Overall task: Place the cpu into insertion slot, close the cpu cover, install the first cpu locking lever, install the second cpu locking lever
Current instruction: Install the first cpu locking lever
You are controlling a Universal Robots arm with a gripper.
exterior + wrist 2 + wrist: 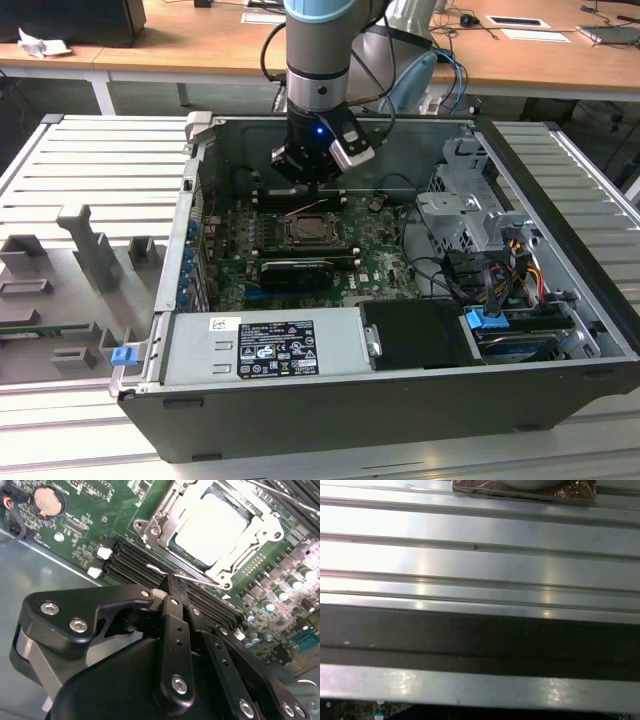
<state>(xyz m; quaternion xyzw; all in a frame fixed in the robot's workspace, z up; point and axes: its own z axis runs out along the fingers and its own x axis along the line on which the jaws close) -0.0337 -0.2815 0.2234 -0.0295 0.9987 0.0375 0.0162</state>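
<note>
Cpu (pixel 212 527) seated under closed cpu cover (pixel 165 522); gripper (pixel 172 586) fingers closed at locking lever (pixel 192 578). Recommend pressing steadily, avoiding slip.

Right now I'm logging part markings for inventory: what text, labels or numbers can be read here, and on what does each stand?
No text is clear enough to quote.
Black label on the silver power supply box: white print and symbols, too small to read.
White sticker beside it: too small.
Green circuit board: white markings, blurred.
The cpu: pale face, no legible print.
</note>
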